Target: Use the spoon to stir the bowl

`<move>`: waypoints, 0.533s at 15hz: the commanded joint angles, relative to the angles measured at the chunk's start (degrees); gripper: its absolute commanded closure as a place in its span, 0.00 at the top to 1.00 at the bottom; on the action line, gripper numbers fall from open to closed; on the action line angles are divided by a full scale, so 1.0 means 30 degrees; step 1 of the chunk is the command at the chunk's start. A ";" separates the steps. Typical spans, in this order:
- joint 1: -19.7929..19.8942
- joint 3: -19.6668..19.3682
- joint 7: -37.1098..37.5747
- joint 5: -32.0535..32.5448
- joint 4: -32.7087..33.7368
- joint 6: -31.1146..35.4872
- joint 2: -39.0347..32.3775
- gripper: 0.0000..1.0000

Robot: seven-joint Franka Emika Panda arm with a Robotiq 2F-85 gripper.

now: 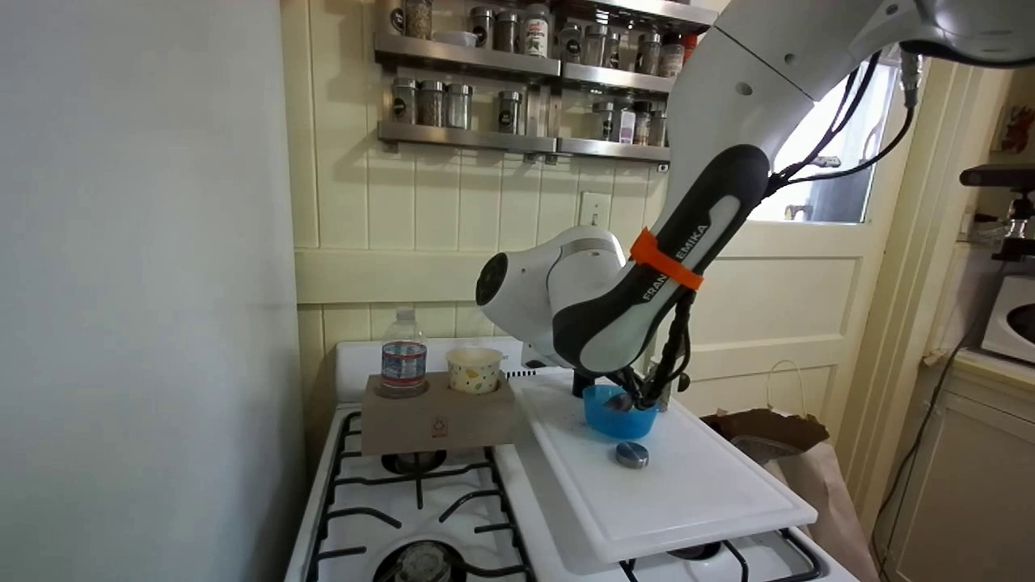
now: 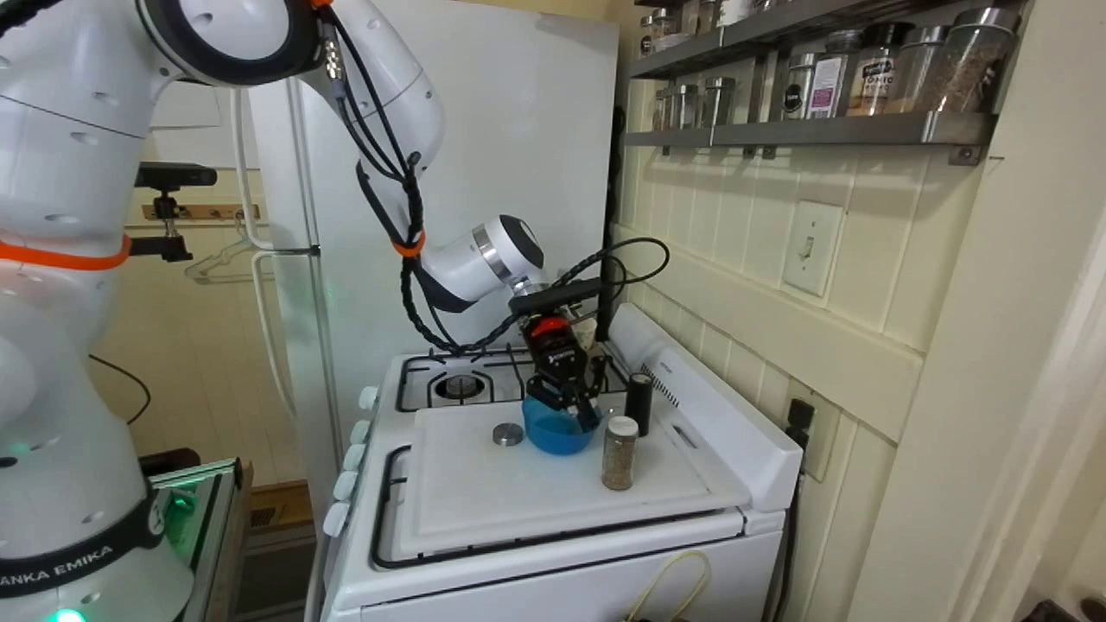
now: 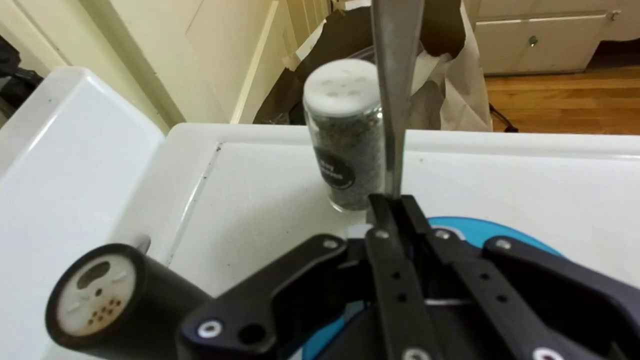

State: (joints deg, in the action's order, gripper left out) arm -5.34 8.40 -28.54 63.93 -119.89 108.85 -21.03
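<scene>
Spoon [image 3: 396, 95] in jaws of tool [image 3: 393, 202]

A spice jar [image 2: 619, 460] stands on a white board [image 2: 518, 505] near a black shaker [image 2: 638, 403].

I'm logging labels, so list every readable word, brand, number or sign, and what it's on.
"FRAN", then "EMIKA": robot arm, orange band between.
"ANKA EMIKA": robot base, start cut off.
Recycling sign: cardboard box.
No readable numbers.
Too small or blurred: bottle, shelf jars, spice jar, gripper.

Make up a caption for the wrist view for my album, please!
A pincer holding the silvery spoon hides part of the blue bowl, with a white-topped shaker standing beyond.
</scene>
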 commanded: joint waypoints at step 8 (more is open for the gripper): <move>0.0110 0.0445 -0.1734 -0.2430 -0.0500 0.1336 0.1218 0.02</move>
State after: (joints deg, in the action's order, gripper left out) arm -5.26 9.45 -31.61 58.62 -119.95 112.05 -19.23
